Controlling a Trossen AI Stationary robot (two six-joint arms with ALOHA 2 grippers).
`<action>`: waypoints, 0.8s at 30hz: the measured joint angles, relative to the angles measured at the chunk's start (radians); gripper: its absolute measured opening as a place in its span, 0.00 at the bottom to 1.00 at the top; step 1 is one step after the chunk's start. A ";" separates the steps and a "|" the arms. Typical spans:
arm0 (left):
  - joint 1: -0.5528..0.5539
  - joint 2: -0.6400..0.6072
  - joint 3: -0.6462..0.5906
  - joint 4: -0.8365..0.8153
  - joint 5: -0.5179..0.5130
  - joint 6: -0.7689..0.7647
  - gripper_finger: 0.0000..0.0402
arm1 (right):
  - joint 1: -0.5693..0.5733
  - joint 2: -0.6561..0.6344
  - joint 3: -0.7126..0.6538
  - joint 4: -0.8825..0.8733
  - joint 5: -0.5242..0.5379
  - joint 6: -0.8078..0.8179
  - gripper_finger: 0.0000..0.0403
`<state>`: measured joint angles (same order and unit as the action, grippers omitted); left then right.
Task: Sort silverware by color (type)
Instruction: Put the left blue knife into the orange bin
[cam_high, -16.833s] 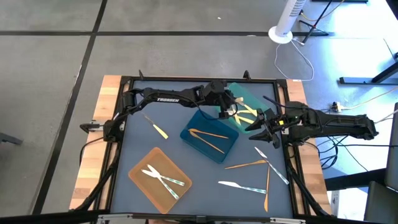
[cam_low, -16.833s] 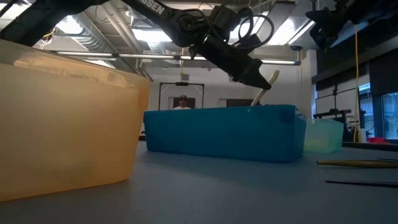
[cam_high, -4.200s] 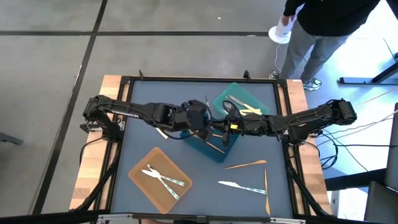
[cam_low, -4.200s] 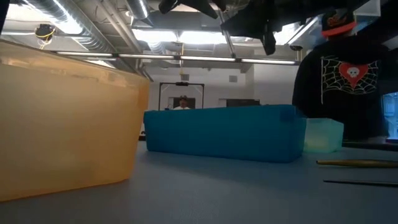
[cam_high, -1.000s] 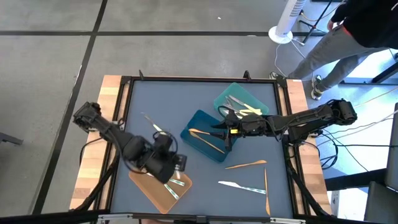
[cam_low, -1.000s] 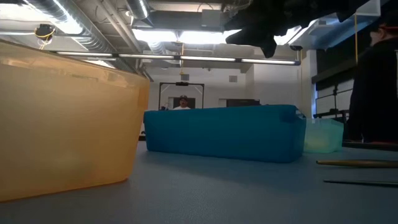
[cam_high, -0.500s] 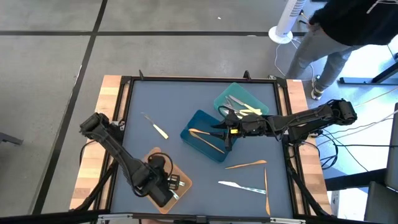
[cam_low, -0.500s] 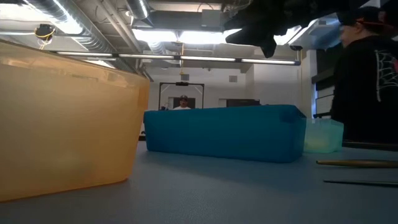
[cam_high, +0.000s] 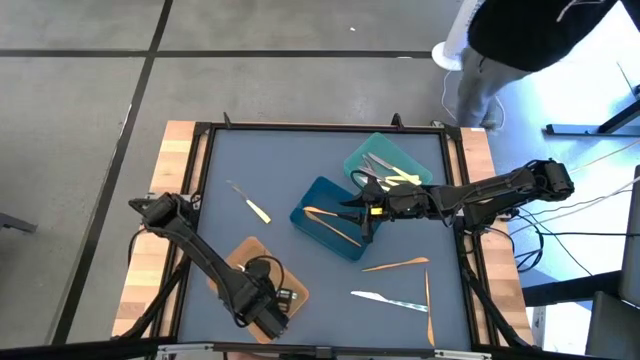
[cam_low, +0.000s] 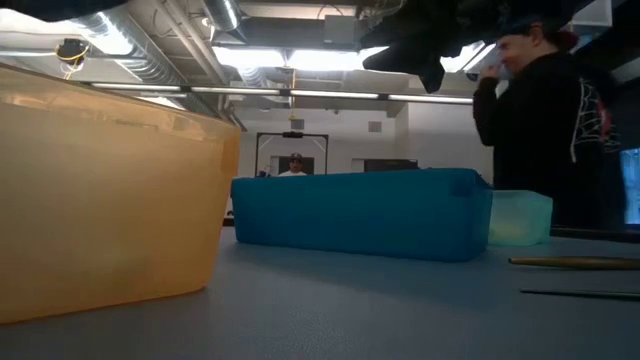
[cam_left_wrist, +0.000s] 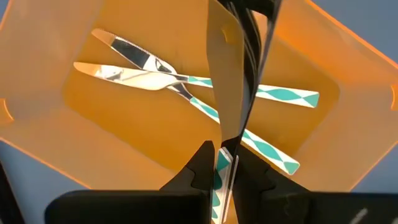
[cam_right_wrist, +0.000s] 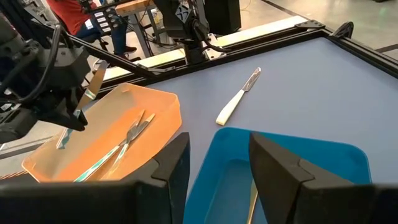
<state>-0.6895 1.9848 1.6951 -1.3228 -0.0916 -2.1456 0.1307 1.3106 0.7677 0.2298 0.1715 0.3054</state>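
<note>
Silvery silverware (cam_left_wrist: 186, 84) crossed in orange tray (cam_left_wrist: 336, 56); others scattered.

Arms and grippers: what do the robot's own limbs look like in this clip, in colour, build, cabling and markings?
Both arms are dark, slim and jointed. The left gripper ends in two dark fingers with angular pads; the right gripper has two broad, flat-faced dark fingers. In the high view the right arm carries a small orange-yellow spot near its wrist, and a looped dark cable shows at the left arm's wrist. No lettering is legible.

3 trays (cam_high: 325, 193), 2 arms (cam_high: 205, 258), 1 person (cam_low: 545, 120), and at least 4 loose utensils (cam_high: 394, 265) on the table.
</note>
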 joint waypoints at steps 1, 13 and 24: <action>0.000 0.001 0.000 0.000 -0.002 0.000 0.06 | 0.000 0.000 0.000 0.000 0.000 0.000 0.37; 0.005 0.002 -0.169 0.194 0.016 -0.027 0.06 | 0.000 0.000 0.000 -0.002 0.000 0.000 0.37; 0.006 0.001 -0.217 0.232 0.016 -0.027 0.11 | 0.000 0.000 0.000 -0.002 -0.001 0.000 0.37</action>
<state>-0.6830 1.9858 1.4780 -1.0912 -0.0753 -2.1723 0.1303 1.3106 0.7677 0.2283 0.1707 0.3054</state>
